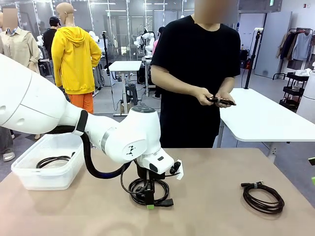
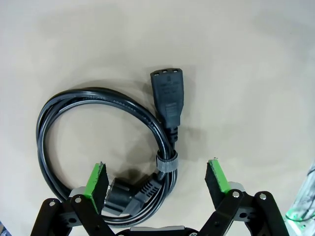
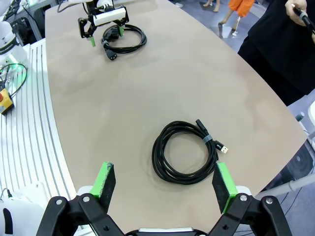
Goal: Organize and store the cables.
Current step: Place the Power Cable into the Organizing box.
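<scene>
Your left gripper (image 2: 156, 172) is right down over the power cable (image 2: 44, 142), jaws spread wide and not clamping anything. The coil's bundled section, with its grey tie (image 2: 166, 162), sits between the two green pads (image 2: 96, 179). The angled plug (image 2: 133, 192) is tucked next to the left-hand pad in the wrist view. The other connector (image 2: 167, 93) points away from the fingers, flat on the tan table (image 1: 211, 172). From the front, that coil lies around the middle of the table, off to the right of the clear bin (image 1: 47, 179), which has another coiled cable (image 1: 51, 160) lying in it.

Your right gripper (image 3: 162, 172) is open too, hanging well above the third cable (image 3: 158, 157). That one's a tied coil lying flat toward the right end of the table, with its small plug (image 3: 224, 148) poking out. The person across the table holds something small and dark (image 1: 220, 101) in both hands (image 1: 204, 96). Might be a phone, but it's too small to call.
</scene>
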